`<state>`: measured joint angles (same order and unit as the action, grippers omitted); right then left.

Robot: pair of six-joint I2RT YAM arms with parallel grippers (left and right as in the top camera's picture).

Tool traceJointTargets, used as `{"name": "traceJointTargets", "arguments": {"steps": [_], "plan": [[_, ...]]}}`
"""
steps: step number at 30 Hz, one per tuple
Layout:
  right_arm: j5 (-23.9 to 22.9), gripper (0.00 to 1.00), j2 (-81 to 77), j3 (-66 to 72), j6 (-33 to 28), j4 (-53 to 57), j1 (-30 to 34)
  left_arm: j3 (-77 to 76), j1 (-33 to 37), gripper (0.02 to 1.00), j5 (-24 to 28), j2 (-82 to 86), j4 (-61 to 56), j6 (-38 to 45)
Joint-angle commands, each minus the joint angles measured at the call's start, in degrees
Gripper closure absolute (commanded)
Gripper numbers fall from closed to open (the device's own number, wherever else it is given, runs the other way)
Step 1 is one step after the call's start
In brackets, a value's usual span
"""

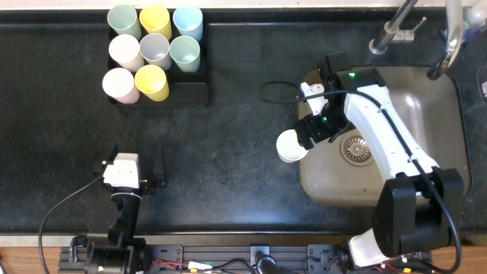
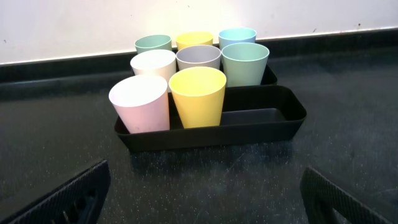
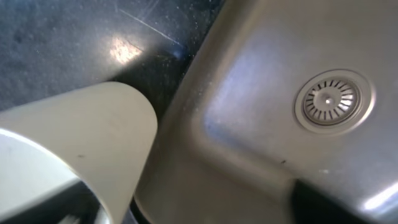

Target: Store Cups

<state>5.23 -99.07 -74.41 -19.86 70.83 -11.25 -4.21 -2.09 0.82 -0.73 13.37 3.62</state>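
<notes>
My right pincer [image 1: 301, 140] is closing on the white cup [image 1: 290, 146]; I'd carry it high toward ten o'clock, into the free corner of the tray [image 1: 192, 93].

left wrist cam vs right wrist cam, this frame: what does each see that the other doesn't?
Left wrist: black plastic tray holding eight pastel plastic cups, with one front corner slot empty.
Right wrist: cream plastic cup close up, stainless steel sink and its round drain strainer.
Both: black speckled countertop.
</notes>
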Motion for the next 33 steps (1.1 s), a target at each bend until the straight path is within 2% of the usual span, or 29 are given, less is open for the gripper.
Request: {"name": "traceJointTargets", "arguments": {"steps": [1,7,11,15,19,21,26,33], "plan": [[2.34,0.956,-0.04,-1.57,1.68,-0.2,-1.01,0.13,0.44,0.018,-0.39,0.59,0.04,1.09],[2.47,0.956,0.09,-5.27,3.52,2.43,-4.22,0.13,0.44,0.018,-0.39,0.59,0.04,1.09],[2.25,0.954,0.46,-15.19,4.42,7.5,-6.03,0.13,0.44,0.018,-0.39,0.59,0.04,1.09],[1.79,0.956,0.2,-31.76,5.97,12.26,-10.93,0.13,0.44,0.018,-0.39,0.59,0.04,1.09],[-4.22,0.958,-3.39,-47.63,6.6,12.85,-18.75,0.13,0.44,0.02,-0.39,0.59,0.04,1.09],[-5.55,0.956,-10.21,-60.02,6.71,13.22,-23.96,0.13,0.44,0.02,-0.39,0.59,0.04,1.09],[-6.47,0.958,-24.44,-75.89,8.55,12.96,-28.35,0.13,0.44,0.02,-0.39,0.59,0.04,1.09],[-8.39,0.958,-33.88,-78.16,8.55,13.07,-29.33,0.13,0.44,0.02,-0.39,0.59,0.04,1.09]]}}
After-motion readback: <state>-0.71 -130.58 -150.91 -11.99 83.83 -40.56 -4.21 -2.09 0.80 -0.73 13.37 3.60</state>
